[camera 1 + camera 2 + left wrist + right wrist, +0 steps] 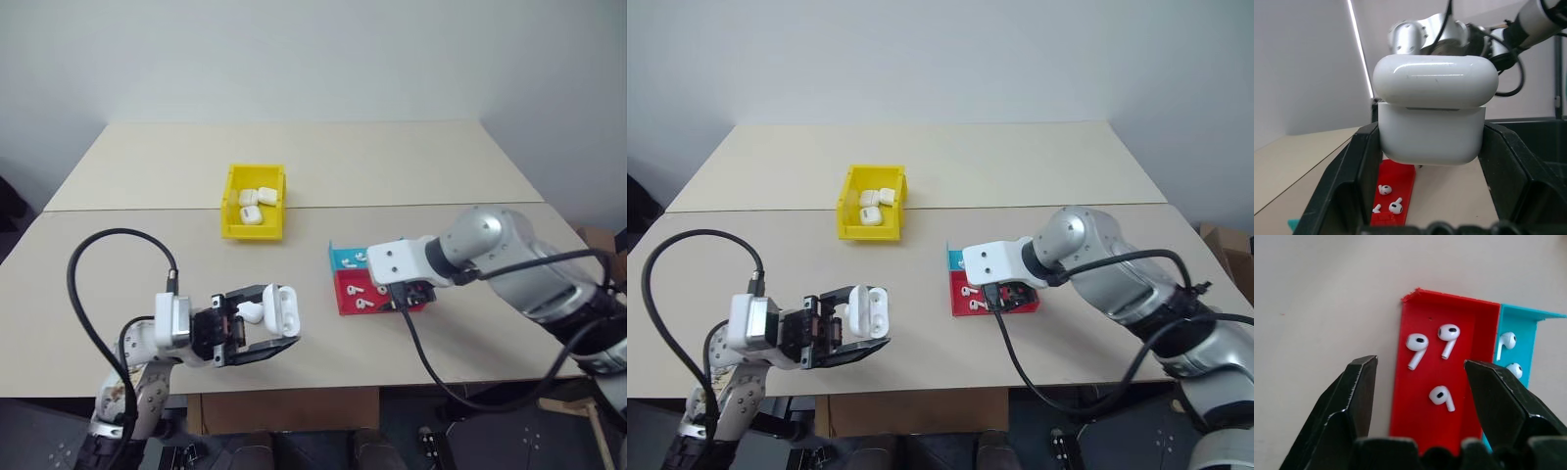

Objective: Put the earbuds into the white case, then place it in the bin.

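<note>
- The pale beige table point(411, 186) carries the whole scene, with a seam point(411, 205) running across its top from side to side.
- A flat tray point(345, 290), its larger part red and a narrower part teal, lies on the table's near half, just nearer than the seam and right of centre.
- A plain white wall point(294, 59) rises behind the table's far edge.

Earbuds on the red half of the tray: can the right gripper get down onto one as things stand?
Probably yes. The right gripper hangs open directly over the red tray section, with three earbuds lying loose and apart between its fingers and nothing above them. The nearest one sits roughly midway.
</note>
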You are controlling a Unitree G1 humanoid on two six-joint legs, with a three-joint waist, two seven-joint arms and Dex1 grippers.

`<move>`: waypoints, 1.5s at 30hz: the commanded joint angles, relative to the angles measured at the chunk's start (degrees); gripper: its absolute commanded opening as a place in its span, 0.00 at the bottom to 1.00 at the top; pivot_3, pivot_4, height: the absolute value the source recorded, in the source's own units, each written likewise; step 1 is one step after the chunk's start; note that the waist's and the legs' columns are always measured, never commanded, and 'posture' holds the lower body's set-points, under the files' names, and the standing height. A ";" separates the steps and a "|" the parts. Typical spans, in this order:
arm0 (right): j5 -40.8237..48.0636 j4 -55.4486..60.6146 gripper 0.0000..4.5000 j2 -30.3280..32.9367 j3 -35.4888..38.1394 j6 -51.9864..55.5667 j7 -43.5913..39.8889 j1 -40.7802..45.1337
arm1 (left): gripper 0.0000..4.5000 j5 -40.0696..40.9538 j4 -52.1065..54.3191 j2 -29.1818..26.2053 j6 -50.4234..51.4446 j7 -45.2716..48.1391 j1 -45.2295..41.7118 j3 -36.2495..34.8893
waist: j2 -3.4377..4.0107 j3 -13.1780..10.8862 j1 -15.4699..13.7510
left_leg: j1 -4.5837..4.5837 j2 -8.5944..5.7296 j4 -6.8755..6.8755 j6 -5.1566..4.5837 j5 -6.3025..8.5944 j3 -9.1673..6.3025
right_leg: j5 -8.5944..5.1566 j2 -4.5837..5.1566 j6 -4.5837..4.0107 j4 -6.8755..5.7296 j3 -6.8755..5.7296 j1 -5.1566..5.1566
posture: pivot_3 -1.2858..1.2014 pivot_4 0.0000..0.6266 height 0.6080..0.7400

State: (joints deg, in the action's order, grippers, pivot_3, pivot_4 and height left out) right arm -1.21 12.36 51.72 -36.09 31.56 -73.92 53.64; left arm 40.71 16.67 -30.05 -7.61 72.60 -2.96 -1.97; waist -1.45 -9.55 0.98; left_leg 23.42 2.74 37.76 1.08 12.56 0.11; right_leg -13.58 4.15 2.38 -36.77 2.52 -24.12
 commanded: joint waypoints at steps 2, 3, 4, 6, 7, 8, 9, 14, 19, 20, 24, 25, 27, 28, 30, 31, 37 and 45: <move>-3.74 -2.90 0.74 -3.53 -1.07 0.33 -2.18 2.49 | 0.62 1.59 1.91 -2.27 -0.20 3.22 2.27 -2.75 | 0.01 0.00 0.02 | -0.08 0.02 0.02 0.02 -0.02 0.01 | 0.00 -0.02 -0.01 -0.03 0.01 0.05 | 0.52 0.24 1.00; -4.04 -3.46 0.74 -4.60 -1.23 1.29 -2.48 2.84 | 0.62 1.56 2.09 -2.54 -0.25 3.38 2.84 -3.15 | 0.01 0.01 0.01 | -0.09 0.02 0.02 0.02 -0.02 0.01 | 0.01 -0.03 -0.01 -0.03 0.01 0.05 | 0.52 0.24 1.00; -4.37 -3.88 0.74 -5.49 -1.30 1.91 -2.66 3.01 | 0.62 1.65 2.30 -2.64 -0.27 3.55 3.33 -3.55 | 0.01 0.01 0.01 | -0.08 0.03 0.02 0.02 -0.02 0.01 | 0.00 -0.03 -0.02 -0.04 0.02 0.04 | 0.52 0.24 1.00; -5.12 -4.41 0.61 -6.81 -1.32 2.77 -3.00 3.00 | 0.62 1.81 2.85 -2.66 -0.11 3.59 4.05 -4.10 | 0.01 0.01 -0.01 | -0.04 0.04 0.01 0.02 -0.02 0.01 | 0.00 -0.04 -0.04 -0.06 0.02 0.00 | 0.52 0.24 1.00; -5.74 -4.79 0.53 -7.53 -1.41 3.11 -2.85 2.92 | 0.62 1.71 3.08 -2.61 -0.03 3.39 4.28 -4.26 | 0.01 0.01 -0.05 | -0.03 0.04 0.01 0.02 -0.02 0.00 | 0.00 -0.05 -0.04 -0.06 0.02 -0.01 | 0.52 0.24 1.00; -6.27 -5.24 0.45 -8.43 -1.46 3.83 -2.43 2.81 | 0.62 1.75 3.29 -2.54 0.05 3.30 4.40 -4.40 | 0.01 0.00 -0.13 | -0.03 0.05 0.01 0.02 -0.02 0.00 | -0.01 -0.05 -0.04 -0.05 0.01 -0.01 | 0.52 0.24 1.00; -6.76 -5.56 0.45 -9.13 -1.59 4.30 -2.13 2.65 | 0.62 1.83 3.54 -2.55 0.27 3.08 4.45 -4.58 | 0.02 0.00 -0.15 | -0.02 0.05 0.01 0.02 -0.02 0.01 | -0.01 -0.05 -0.05 -0.06 0.01 -0.02 | 0.52 0.24 1.00; -8.18 -5.70 0.45 -10.61 -1.60 5.85 -2.13 1.40 | 0.62 2.28 3.86 -2.67 1.34 2.30 3.79 -5.14 | 0.02 0.01 -0.16 | -0.05 0.06 0.01 0.02 -0.02 0.00 | 0.00 -0.07 -0.06 -0.11 0.01 0.00 | 0.52 0.24 1.00; -9.48 -5.65 0.45 -11.14 -1.94 7.20 -1.94 0.22 | 0.62 2.31 3.99 -2.87 1.84 2.45 3.54 -5.28 | 0.02 0.01 -0.11 | -0.05 0.06 0.01 0.02 -0.02 0.00 | -0.01 -0.08 -0.06 -0.11 0.02 -0.01 | 0.52 0.24 1.00; -9.77 -5.90 0.45 -11.52 -2.05 7.57 -1.69 -0.05 | 0.62 2.35 4.03 -2.82 1.85 2.48 3.57 -5.26 | 0.02 0.01 -0.11 | -0.05 0.06 0.01 0.02 -0.02 0.00 | -0.01 -0.09 -0.06 -0.11 0.02 -0.01 | 0.52 0.24 1.00; -10.50 -6.96 0.45 -12.47 -2.42 8.30 -1.21 -0.57 | 0.62 2.33 4.05 -2.71 1.83 2.70 3.56 -5.06 | 0.02 0.01 0.05 | -0.06 0.08 0.01 0.02 -0.02 0.00 | 0.00 -0.12 -0.07 -0.14 0.03 -0.02 | 0.52 0.24 1.00; -10.55 -7.16 0.45 -12.61 -2.46 8.41 -1.17 -0.58 | 0.62 2.32 4.03 -2.70 1.82 2.77 3.54 -5.03 | 0.02 0.01 0.04 | -0.07 0.09 0.01 0.02 -0.02 0.00 | -0.01 -0.12 -0.07 -0.14 0.03 -0.01 | 0.52 0.24 1.00; -10.72 -7.51 0.45 -12.91 -2.60 8.50 -0.98 -0.62 | 0.62 2.34 4.05 -2.79 1.90 2.93 3.68 -5.02 | 0.02 0.01 0.04 | -0.07 0.09 0.01 0.02 -0.02 0.00 | -0.01 -0.12 -0.07 -0.14 0.03 -0.01 | 0.52 0.24 1.00; -10.96 -7.84 0.45 -13.05 -2.74 8.41 -0.80 -0.65 | 0.62 2.36 4.14 -2.80 1.87 3.01 3.85 -5.04 | 0.02 0.01 0.04 | -0.07 0.09 0.01 0.02 -0.02 0.00 | -0.01 -0.12 -0.07 -0.14 0.03 -0.01 | 0.52 0.24 1.00; -11.42 -8.32 0.45 -13.14 -2.99 8.15 -0.58 -0.68 | 0.62 2.36 4.27 -2.78 1.82 3.10 4.09 -5.07 | 0.02 0.01 0.03 | -0.06 0.09 0.01 0.02 -0.02 0.00 | -0.01 -0.12 -0.07 -0.13 0.03 -0.01 | 0.52 0.24 1.00; -11.80 -8.75 0.45 -13.17 -3.17 7.87 -0.45 -0.68 | 0.62 2.31 4.23 -2.77 1.61 3.34 4.36 -5.13 | 0.02 0.01 0.02 | -0.06 0.09 0.01 0.02 -0.02 0.00 | -0.01 -0.12 -0.07 -0.13 0.03 -0.02 | 0.52 0.24 1.00; -12.45 -10.28 0.45 -13.33 -3.29 6.59 -1.09 -0.52 | 0.62 2.04 3.78 -2.88 1.11 4.43 5.15 -5.37 | 0.02 0.01 0.04 | -0.06 0.10 0.01 0.02 -0.02 0.00 | -0.01 -0.14 -0.08 -0.14 0.03 -0.02 | 0.52 0.24 1.00; -12.21 -11.01 0.45 -14.06 -2.89 6.31 -1.41 -0.27 | 0.62 1.70 3.66 -2.55 0.87 4.72 5.63 -5.67 | 0.02 0.01 0.06 | -0.06 0.11 0.01 0.02 -0.02 0.00 | -0.01 -0.14 -0.08 -0.14 0.03 -0.02 | 0.52 0.24 1.00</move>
State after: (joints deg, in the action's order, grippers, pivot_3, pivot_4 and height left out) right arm -12.89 0.60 37.84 -39.84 38.92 -75.10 52.80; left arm 42.09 18.83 -32.52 -5.96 77.18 2.51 -6.58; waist -1.43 -9.54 1.04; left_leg 23.36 2.84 37.77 1.10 12.54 0.11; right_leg -13.60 4.01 2.29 -36.91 2.55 -24.14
